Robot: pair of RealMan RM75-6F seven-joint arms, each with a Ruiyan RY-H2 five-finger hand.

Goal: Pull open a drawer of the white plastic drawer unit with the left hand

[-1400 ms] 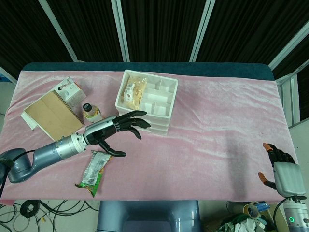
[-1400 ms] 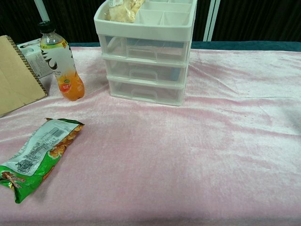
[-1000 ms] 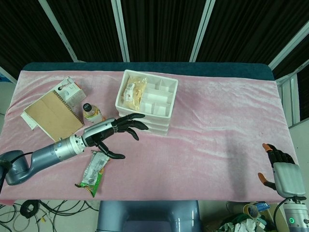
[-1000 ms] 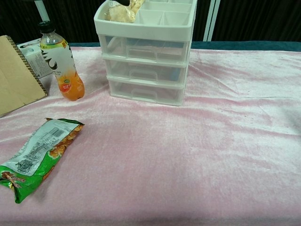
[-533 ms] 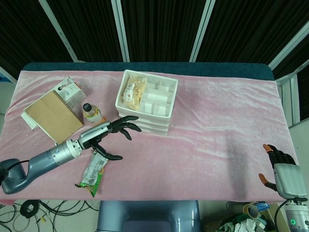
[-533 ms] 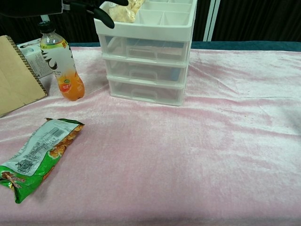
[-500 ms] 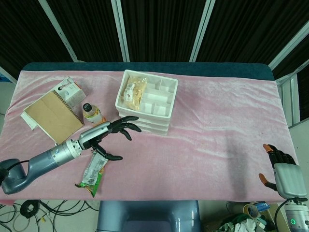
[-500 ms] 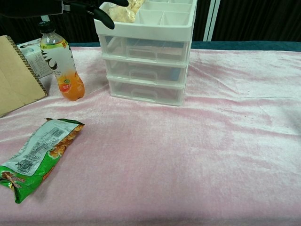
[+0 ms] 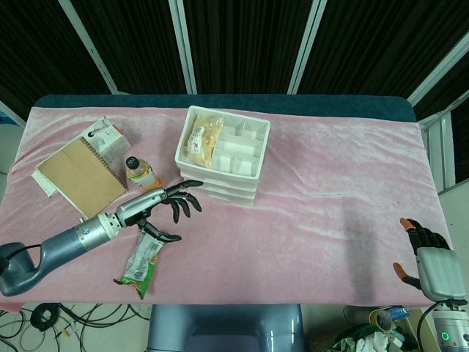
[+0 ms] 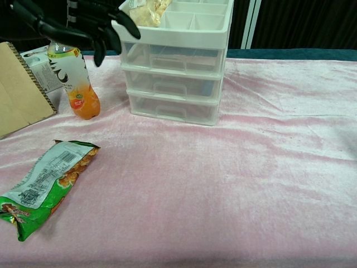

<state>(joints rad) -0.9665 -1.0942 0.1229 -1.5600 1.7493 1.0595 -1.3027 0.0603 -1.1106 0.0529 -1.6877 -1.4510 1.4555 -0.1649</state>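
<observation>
The white plastic drawer unit stands at the table's middle back, its stacked clear drawers all closed; its open top tray holds a snack bag. My left hand hovers open with fingers spread, just left of the unit's front and above the juice bottle, touching nothing. My right hand rests open at the table's near right corner, seen only in the head view.
An orange juice bottle stands left of the unit. A brown notebook and a small box lie at far left. A green snack packet lies near the front left edge.
My left hand has drawn back from the drawer unit, toward the left and the near edge, and dropped into the chest view. The drawers and right hand have not moved.
</observation>
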